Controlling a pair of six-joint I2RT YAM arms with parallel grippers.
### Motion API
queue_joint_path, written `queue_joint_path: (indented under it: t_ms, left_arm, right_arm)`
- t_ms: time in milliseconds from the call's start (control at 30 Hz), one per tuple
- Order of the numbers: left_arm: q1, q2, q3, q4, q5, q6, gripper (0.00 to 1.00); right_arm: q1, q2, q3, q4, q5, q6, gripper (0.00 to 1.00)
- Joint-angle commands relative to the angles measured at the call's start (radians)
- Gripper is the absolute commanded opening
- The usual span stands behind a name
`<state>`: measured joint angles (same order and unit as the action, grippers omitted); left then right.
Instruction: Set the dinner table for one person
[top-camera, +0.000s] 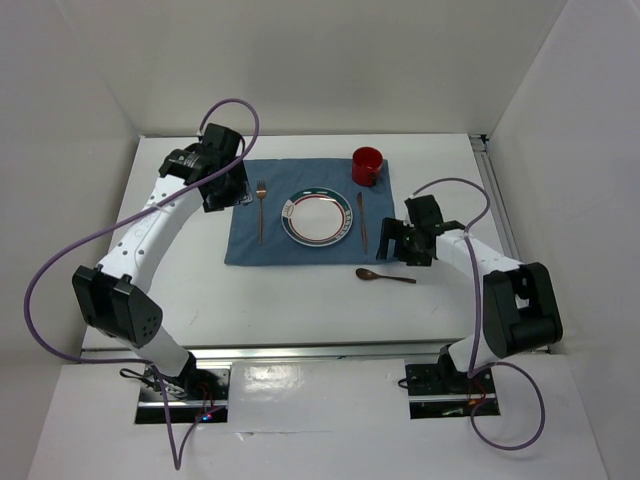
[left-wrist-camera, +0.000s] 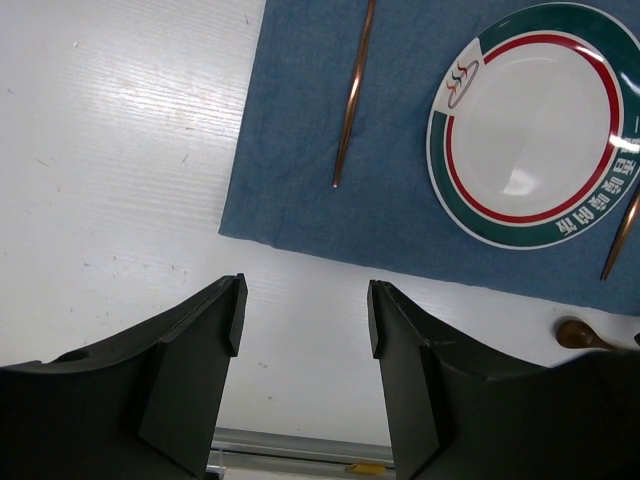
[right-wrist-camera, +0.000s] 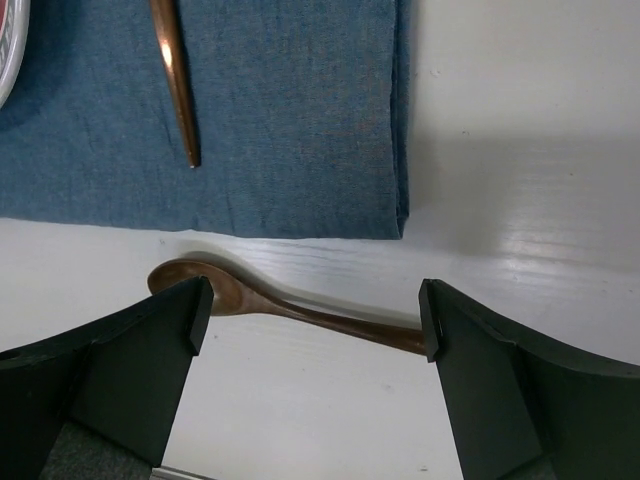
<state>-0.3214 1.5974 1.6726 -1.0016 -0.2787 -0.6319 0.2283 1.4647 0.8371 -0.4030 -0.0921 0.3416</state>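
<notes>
The white dinner table carries a blue placemat with a green-rimmed plate, a copper fork to its left, a knife to its right and a red cup at the far right corner. A brown wooden spoon lies on the bare table just in front of the mat. My right gripper is open above the spoon, which lies lengthwise between the fingertips. My left gripper is open and empty over bare table by the mat's left edge.
A metal rail runs along the table's near edge, another along the right side. White walls close in the back and both sides. In the left wrist view the fork handle and plate lie ahead of the fingers.
</notes>
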Motion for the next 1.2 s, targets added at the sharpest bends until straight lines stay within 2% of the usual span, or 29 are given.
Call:
queue_joint_path:
  t_ms: [0,267,433,533,567,600,767,933,967,1100,1133,1167]
  left_arm:
    - [-0.002,-0.042,-0.005,0.009,0.001,0.003,0.68]
    - [-0.002,-0.042,-0.005,0.009,0.01,0.003,0.67]
    - [-0.002,-0.042,-0.005,0.018,0.019,0.003,0.67]
    - [-0.002,-0.042,0.004,0.018,0.029,0.003,0.67]
    - [-0.002,-0.042,0.004,0.018,0.029,0.003,0.67]
    - [-0.002,-0.042,0.004,0.018,0.029,0.003,0.67]
    - [-0.002,-0.042,0.004,0.018,0.029,0.003,0.67]
    - [-0.002,-0.051,-0.019,0.027,0.029,0.003,0.67]
    - [-0.002,-0.051,-0.019,0.027,0.029,0.003,0.67]
    - [-0.002,-0.051,-0.019,0.027,0.038,0.003,0.67]
    - [-0.002,-0.051,-0.019,0.027,0.038,0.003,0.67]
    - [-0.002,-0.051,-0.019,0.027,0.038,0.003,0.67]
  right_arm:
    - [-0.015,0.008,-0.026,0.059,-0.075,-0.006,0.98]
    - [-0.006,-0.053,-0.171,0.095,-0.205,0.054,0.99]
    - [0.091,-0.101,-0.191,0.061,-0.225,0.108,0.99]
    - [0.181,-0.101,-0.182,0.027,-0.184,0.152,0.99]
    - [0.207,-0.101,-0.167,0.001,-0.138,0.161,0.9]
    - [0.253,-0.087,-0.156,-0.016,-0.111,0.183,0.86]
    - [0.351,-0.021,-0.112,-0.102,0.034,0.258,0.75]
    - [0.433,0.04,-0.06,-0.191,0.195,0.355,0.58]
    - [0.443,0.052,-0.05,-0.203,0.216,0.372,0.48]
    - [0.476,0.108,-0.009,-0.25,0.282,0.415,0.21]
    - [0.488,0.108,0.014,-0.27,0.291,0.425,0.08]
    - [0.488,0.108,0.028,-0.283,0.305,0.425,0.03]
